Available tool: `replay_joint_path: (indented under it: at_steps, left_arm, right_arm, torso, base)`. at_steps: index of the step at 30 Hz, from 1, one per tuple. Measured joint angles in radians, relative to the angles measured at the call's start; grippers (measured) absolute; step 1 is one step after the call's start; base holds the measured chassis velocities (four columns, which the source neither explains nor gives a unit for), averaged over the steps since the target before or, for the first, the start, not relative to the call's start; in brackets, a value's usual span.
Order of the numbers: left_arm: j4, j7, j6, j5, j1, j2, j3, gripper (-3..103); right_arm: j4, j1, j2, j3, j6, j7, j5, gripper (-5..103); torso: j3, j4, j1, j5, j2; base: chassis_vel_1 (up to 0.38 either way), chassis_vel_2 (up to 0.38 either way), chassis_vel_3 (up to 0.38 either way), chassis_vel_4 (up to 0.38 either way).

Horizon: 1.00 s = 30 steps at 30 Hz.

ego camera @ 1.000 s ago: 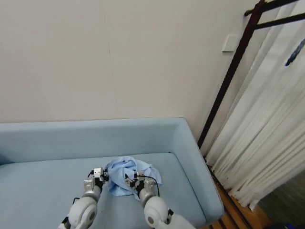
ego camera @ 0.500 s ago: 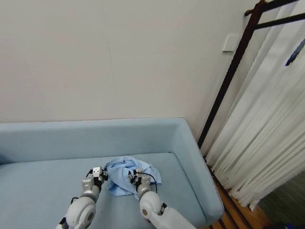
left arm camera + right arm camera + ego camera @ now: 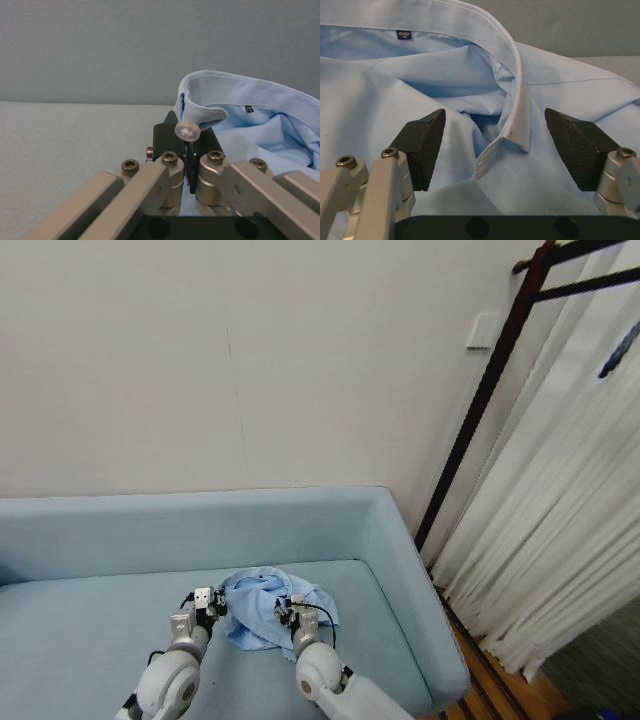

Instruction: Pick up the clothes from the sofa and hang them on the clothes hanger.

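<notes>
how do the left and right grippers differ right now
The left gripper is shut, pinching the shirt at its edge; the right gripper is open, its pads straddling the collar. The left sits at the shirt's left side, the right on top of the cloth. Both are low over the sofa, at the shirt.

We see the crumpled light-blue shirt on the pale-blue upholstered sofa, the dark metal rack standing to its right.
</notes>
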Motion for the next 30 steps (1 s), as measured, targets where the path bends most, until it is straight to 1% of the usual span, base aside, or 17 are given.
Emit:
replay_joint_path:
  at_steps: [3,4,5,7,8,9,10,12,13,14,15,19,20,21,22,24,30]
  left_arm:
    - [0.0,0.001,0.0,0.0,-0.002,0.0,0.001,1]
    - [0.001,0.001,0.0,0.0,-0.003,0.0,0.002,1]
    - [0.001,0.001,0.0,0.0,-0.003,0.0,0.002,1]
    - [0.002,0.001,-0.001,0.0,-0.005,-0.001,0.002,1]
    - [0.003,0.001,-0.002,0.0,-0.006,-0.001,0.002,1]
    - [0.003,0.001,-0.003,0.0,-0.006,-0.001,0.002,1]
    - [0.003,0.001,-0.003,0.0,-0.006,-0.001,0.002,1]
    - [0.003,0.001,-0.006,0.0,-0.009,-0.002,0.002,1]
    - [0.004,0.001,-0.007,0.0,-0.01,-0.003,0.003,1]
    - [0.004,0.002,-0.009,0.0,-0.012,-0.003,0.004,1]
    - [0.004,0.002,-0.009,0.0,-0.012,-0.003,0.004,1]
    - [0.0,0.014,-0.011,0.001,-0.017,-0.001,0.007,1]
    - [0.0,0.014,-0.011,0.001,-0.017,-0.001,0.007,1]
    - [-0.001,0.016,-0.012,0.001,-0.017,-0.001,0.007,1]
    - [-0.002,0.018,-0.012,0.002,-0.017,-0.001,0.008,1]
    - [-0.004,0.02,-0.013,0.005,-0.017,0.0,0.009,1]
    - [-0.018,0.023,-0.013,0.007,-0.018,0.009,0.01,1]
  right_arm:
    - [-0.015,0.01,0.004,0.001,-0.002,0.0,0.002,65]
    - [-0.02,0.012,0.005,0.002,-0.004,0.0,0.004,61]
    - [-0.02,0.012,0.005,0.002,-0.004,0.0,0.004,61]
    - [-0.024,0.014,0.001,0.001,-0.005,-0.002,0.008,52]
    - [-0.025,0.013,-0.005,-0.003,-0.005,-0.007,0.009,52]
    - [-0.025,0.012,-0.008,-0.006,-0.005,-0.01,0.009,47]
    - [-0.025,0.012,-0.008,-0.006,-0.005,-0.01,0.009,47]
    - [-0.028,0.009,-0.015,-0.015,-0.005,-0.016,0.007,36]
    - [-0.03,0.009,-0.015,-0.016,-0.005,-0.016,0.007,36]
    - [-0.035,0.009,-0.014,-0.018,-0.005,-0.017,0.006,30]
    - [-0.035,0.009,-0.014,-0.018,-0.005,-0.017,0.006,30]
    - [-0.043,0.022,-0.011,-0.019,-0.004,-0.018,0.004,9]
    - [-0.043,0.022,-0.011,-0.019,-0.004,-0.018,0.004,9]
    - [-0.043,0.025,-0.013,-0.019,-0.004,-0.018,0.004,4]
    - [-0.044,0.026,-0.016,-0.019,-0.004,-0.021,0.0,4]
    - [-0.044,0.025,-0.028,-0.019,-0.002,-0.039,-0.015,1]
    - [-0.041,0.026,-0.038,-0.009,0.006,-0.055,-0.046,0]
  torso:
    - [0.0,0.0,0.0,0.0,0.0]
    - [0.0,0.0,0.0,0.0,0.0]
    - [0.0,0.0,0.0,0.0,0.0]
    - [0.0,0.0,0.0,0.0,0.0]
    - [0.0,0.0,0.0,0.0,0.0]
    - [0.0,0.0,0.0,-0.0001,0.0]
    - [0.0,0.0,0.0,-0.0001,0.0]
    - [0.0,0.0,0.0,0.0,0.0]
    - [0.0,0.0,0.0,0.0,0.0]
    - [0.0,0.0,0.0,0.0,0.0]
    - [0.0,0.0,0.0,0.0,0.0]
    - [0.0,0.0,0.0,0.0,0.0]
    - [0.0,0.0,0.0,0.0,0.0]
    - [0.0,0.0,0.0,0.0,0.0]
    - [0.0,0.0,0.0,0.0,0.0]
    - [0.0,0.0,0.0,0.0,0.0]
    - [0.0,0.0,0.0,0.0,0.0]
  base:
    - [0.0,0.0,0.0,0.0]
    - [0.0,0.0,0.0,0.0]
    - [0.0,0.0,0.0,0.0]
    - [0.0,0.0,0.0,0.0]
    - [0.0,0.0,0.0,0.0]
    - [0.0,0.0,0.0,0.0]
    - [0.0,0.0,0.0,0.0]
    - [0.0,0.0,0.0,0.0]
    - [0.0,0.0,0.0,0.0]
    - [0.0,0.0,0.0,0.0]
    - [0.0,0.0,0.0,0.0]
    - [0.0,0.0,0.0,0.0]
    - [0.0,0.0,0.0,0.0]
    - [0.0,0.0,0.0,0.0]
    - [0.0,0.0,0.0,0.0]
    - [0.0,0.0,0.0,0.0]
    - [0.0,0.0,0.0,0.0]
